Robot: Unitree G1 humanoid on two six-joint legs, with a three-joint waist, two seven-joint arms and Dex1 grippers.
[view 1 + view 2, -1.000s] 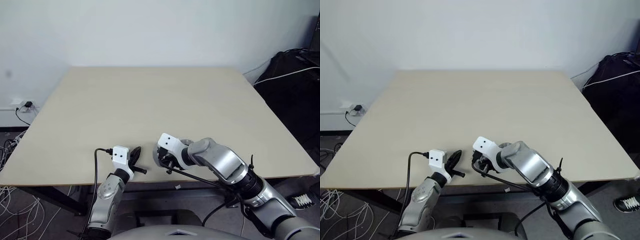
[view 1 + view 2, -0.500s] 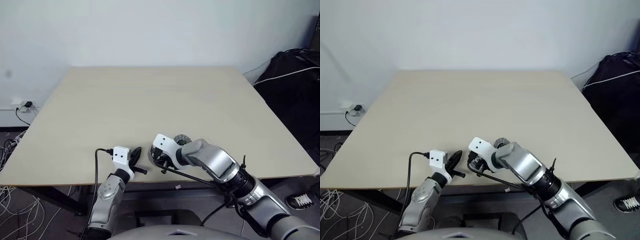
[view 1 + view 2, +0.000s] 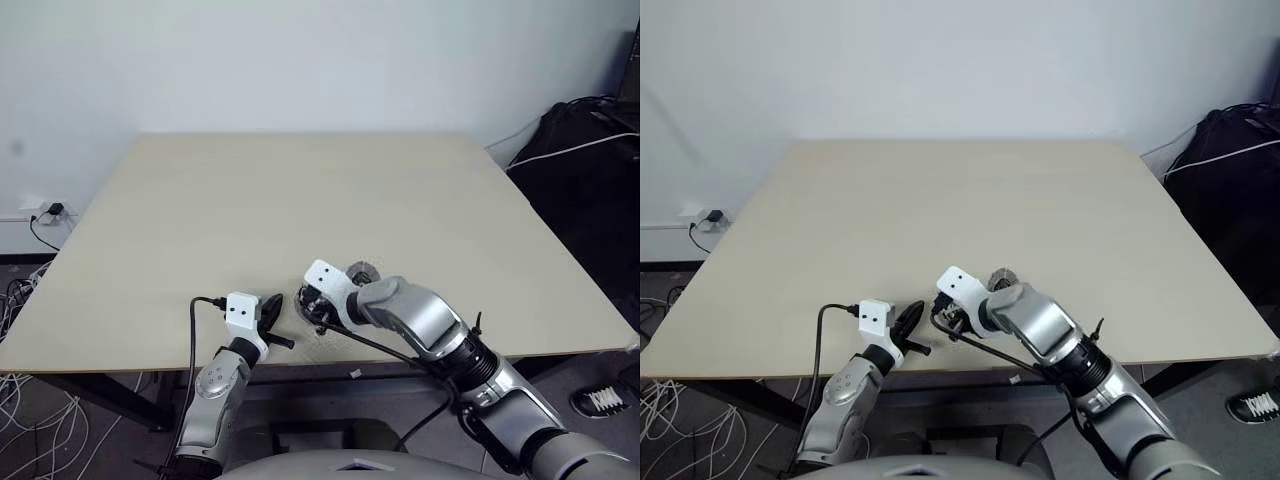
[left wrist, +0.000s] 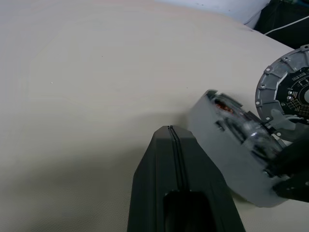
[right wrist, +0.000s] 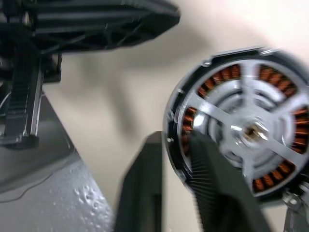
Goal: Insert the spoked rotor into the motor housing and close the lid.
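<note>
**Near the front edge of the surface: motor housing pinched by its rim**

Down by the near edge of the surface [image 3: 300,200], the head views show both my arms close together. My left pincer [image 3: 272,310] lies low and level, fingers pressed flat together with nothing in them. My right pincer [image 3: 312,306] angles down just beside it, on the motor housing [image 3: 303,301]. The lid [image 3: 362,272] sits just behind my right wrist, apart from the housing.

My left wrist view shows the closed fingertips pointing at the housing, which is tilted, one edge down on the surface and the other raised where my right fingers [image 4: 289,166] have it. A bit of copper winding peeks out at the upper edge. The lid is behind it, ribbed rim and dark face turned this way.

My right wrist view is blurry, but my two fingers stand at a narrow gap with the housing's rim between them. Silver spokes run from a small hub out across the copper ring, so the spoked rotor [image 5: 251,130] looks seated inside.
</note>
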